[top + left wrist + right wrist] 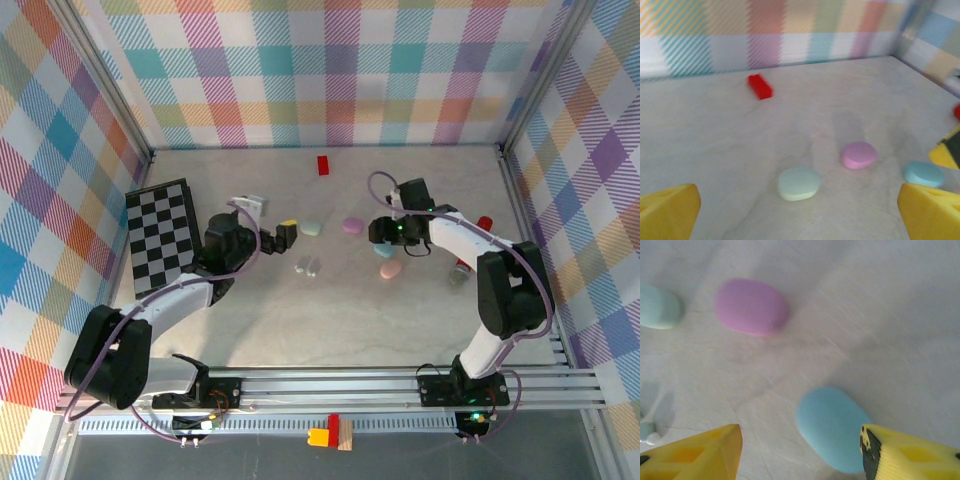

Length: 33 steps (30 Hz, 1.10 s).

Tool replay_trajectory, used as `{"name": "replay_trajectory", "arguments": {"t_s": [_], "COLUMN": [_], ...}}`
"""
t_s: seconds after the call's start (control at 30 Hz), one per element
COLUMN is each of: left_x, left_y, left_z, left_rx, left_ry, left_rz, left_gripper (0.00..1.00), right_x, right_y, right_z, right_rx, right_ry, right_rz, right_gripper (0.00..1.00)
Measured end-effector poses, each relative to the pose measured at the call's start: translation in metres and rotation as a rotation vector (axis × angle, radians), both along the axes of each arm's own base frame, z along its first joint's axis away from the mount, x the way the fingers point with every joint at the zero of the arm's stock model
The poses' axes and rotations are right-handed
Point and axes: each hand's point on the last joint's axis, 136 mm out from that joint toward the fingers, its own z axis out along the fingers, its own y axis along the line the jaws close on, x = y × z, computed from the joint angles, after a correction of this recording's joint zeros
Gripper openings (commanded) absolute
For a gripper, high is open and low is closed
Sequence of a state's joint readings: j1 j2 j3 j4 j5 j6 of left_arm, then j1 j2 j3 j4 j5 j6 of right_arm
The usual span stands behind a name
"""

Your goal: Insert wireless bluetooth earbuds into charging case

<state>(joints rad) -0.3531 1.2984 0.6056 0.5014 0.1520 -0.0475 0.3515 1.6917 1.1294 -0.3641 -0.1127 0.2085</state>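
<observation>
Pale plastic earbuds (307,266) look tiny, light, probably slippery; pinch one across its rounded body. Both the left hand (799,200) and right hand (800,437) gape wide, empty.

Robot test cell in a lab, built as a closed box around a work table.

A left arm (165,305) and a right arm (505,290) are bolted w/ their bases on an aluminium rail (330,385) at the near edge of a pale grey table (330,330), and violet cables (372,185) run along them. Walls (330,70) w/ a coloured plaid pattern, held in metal frame posts (112,105), close the table on 3 sides. A b/w checkerboard (160,235) lies flat at the left side.
</observation>
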Motion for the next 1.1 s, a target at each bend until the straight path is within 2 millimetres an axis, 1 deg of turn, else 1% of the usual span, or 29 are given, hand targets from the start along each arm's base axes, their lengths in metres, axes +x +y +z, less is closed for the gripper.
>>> {"name": "replay_trajectory", "arguments": {"t_s": [0.03, 0.1, 0.2, 0.23, 0.3, 0.4, 0.47, 0.57, 0.67, 0.77, 0.87, 0.93, 1.0, 1.1], "left_x": [0.003, 0.006, 0.009, 0.009, 0.010, 0.011, 0.008, 0.002, -0.002, -0.006, -0.008, -0.009, -0.009, -0.010], "left_y": [0.008, 0.027, 0.052, 0.058, 0.071, 0.083, 0.087, 0.088, 0.086, 0.086, 0.086, 0.085, 0.085, 0.086], "left_z": [-0.003, -0.010, -0.018, -0.020, -0.022, -0.022, -0.021, -0.020, -0.012, -0.007, -0.007, -0.007, -0.008, -0.010], "left_rx": [-0.024, -0.081, -0.171, -0.197, -0.257, -0.335, -0.373, -0.405, -0.417, -0.417, -0.408, -0.399, -0.393, -0.384], "left_ry": [0.030, 0.098, 0.187, 0.207, 0.245, 0.281, 0.289, 0.296, 0.283, 0.278, 0.282, 0.284, 0.282, 0.291], "left_rz": [0.040, 0.123, 0.227, 0.252, 0.300, 0.343, 0.347, 0.341, 0.322, 0.318, 0.313, 0.309, 0.308, 0.314], "left_gripper": [1.00, 1.00, 1.00, 1.00, 1.00, 1.00, 1.00, 1.00, 1.00, 1.00, 1.00, 1.00, 1.00, 1.00], "right_x": [0.002, 0.005, 0.008, 0.008, 0.011, 0.019, 0.022, 0.026, 0.039, 0.054, 0.061, 0.063, 0.060, 0.055], "right_y": [0.009, 0.036, 0.073, 0.084, 0.108, 0.134, 0.144, 0.153, 0.163, 0.171, 0.173, 0.172, 0.171, 0.168], "right_z": [0.007, 0.022, 0.031, 0.031, 0.027, 0.015, 0.005, -0.008, -0.017, -0.024, -0.035, -0.042, -0.049, -0.056], "right_rx": [-0.015, -0.038, -0.062, -0.069, -0.084, -0.101, -0.123, -0.152, -0.174, -0.188, -0.211, -0.224, -0.231, -0.238], "right_ry": [-0.032, -0.109, -0.190, -0.206, -0.231, -0.243, -0.251, -0.247, -0.238, -0.222, -0.182, -0.147, -0.111, -0.062], "right_rz": [0.043, 0.155, 0.309, 0.355, 0.458, 0.602, 0.682, 0.771, 0.818, 0.828, 0.821, 0.814, 0.805, 0.791], "right_gripper": [0.68, 0.70, 0.77, 0.79, 0.88, 0.92, 0.92, 0.90, 0.87, 0.85, 0.82, 0.78, 0.70, 0.63]}}
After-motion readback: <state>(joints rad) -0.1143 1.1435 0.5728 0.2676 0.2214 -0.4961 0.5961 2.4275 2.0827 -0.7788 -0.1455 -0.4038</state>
